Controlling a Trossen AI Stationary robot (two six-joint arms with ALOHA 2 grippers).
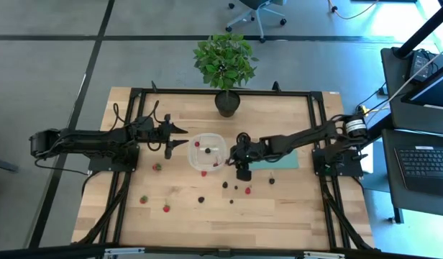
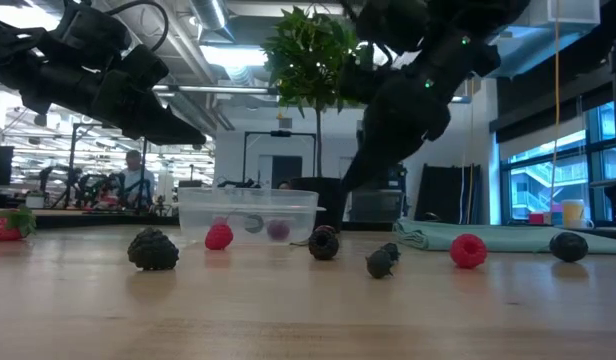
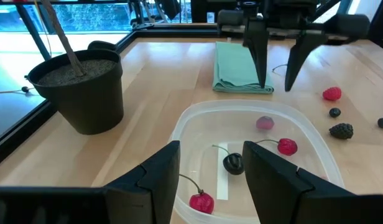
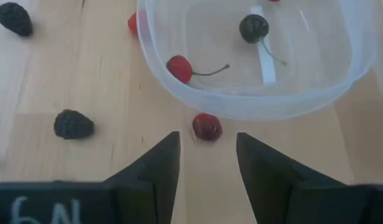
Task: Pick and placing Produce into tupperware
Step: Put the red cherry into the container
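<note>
The right hand (image 4: pixel 207 163), fingers apart and empty, should drop straight over the red berry (image 4: pixel 207 126) at the tupperware's (image 4: pixel 253 107) right wall, avoiding nudging it.

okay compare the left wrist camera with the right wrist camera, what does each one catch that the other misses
Only the left wrist view shows the potted plant's dark pot, the folded teal cloth and the right gripper hanging open beyond the container.

Only the right wrist view shows directly, not through the container, a red berry on the table just outside the container's wall, in front of its open fingers.

Both show the clear container holding stemmed red and dark fruit, and blackberries on the wood.
</note>
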